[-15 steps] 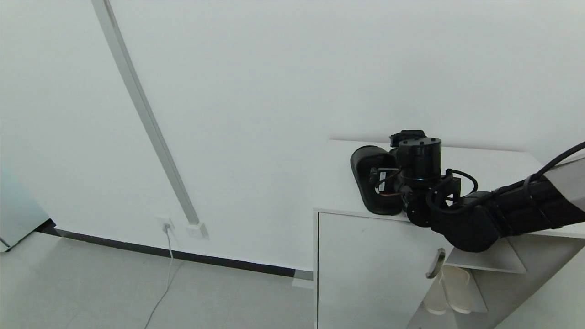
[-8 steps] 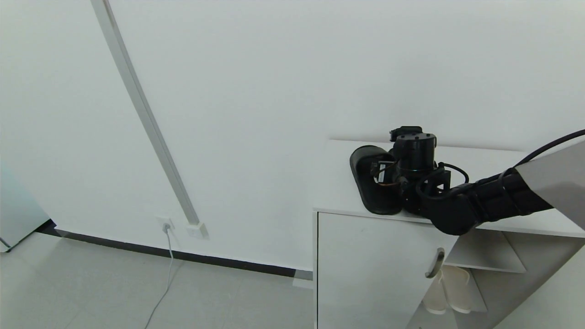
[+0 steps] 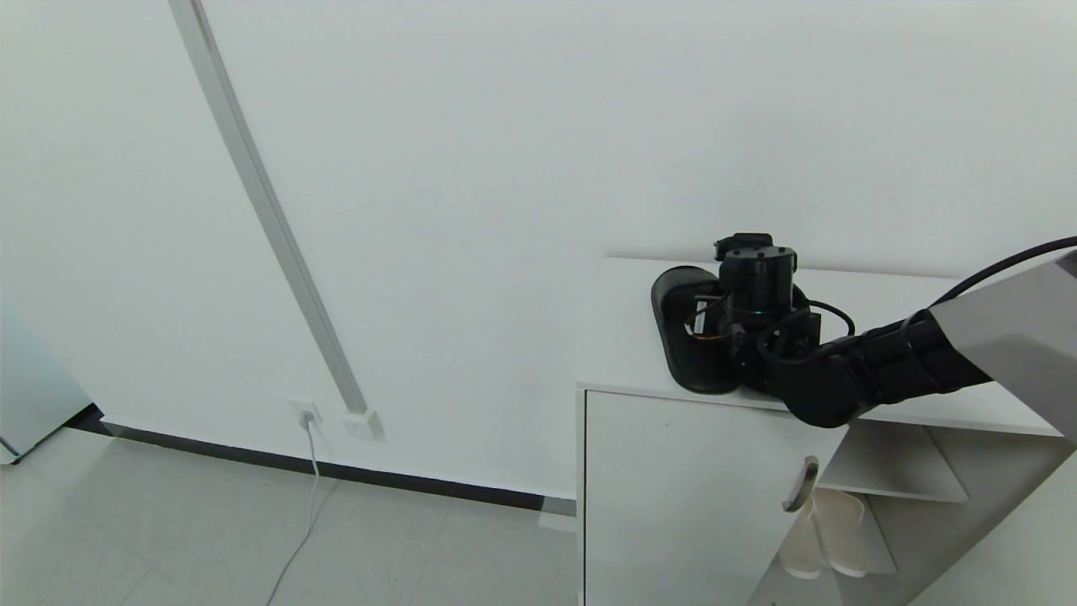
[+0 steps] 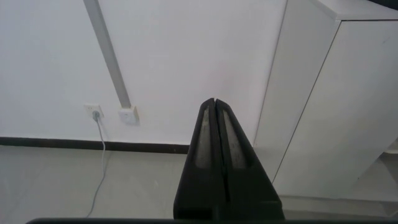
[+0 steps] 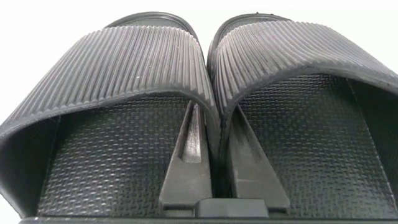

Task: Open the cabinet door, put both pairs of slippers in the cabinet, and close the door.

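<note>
Right gripper [image 5: 214, 165]: fingers pinched nearly together, one inside each shoe of the black slippers [image 3: 676, 337]; the two touching strap walls are clamped between them — a firm hold on the pair.

Black slippers: side by side, ribbed straps pressed against each other in the right wrist view; in the head view they are over the front left part of the cabinet [image 3: 627, 337] top, near its front edge; whether they rest on the top or hang just above it, cannot tell.

Left gripper [image 4: 214, 109]: fingers pressed flat together, nothing between them; it points at the wall beside the cabinet's left side.

Cabinet: left door [image 3: 681, 497] flush with the front, curved handle [image 3: 801, 484] at its right edge; the right half stands open, shelf [image 3: 900, 471] visible inside.

White slippers [image 3: 823, 539]: a pair in the compartment below the shelf — partly hidden behind the door's handle edge.

Surroundings: wall socket [image 3: 305, 414] with a cable [image 3: 294, 522] running down to the floor; slanted grey strip [image 3: 261, 194] on the wall.
</note>
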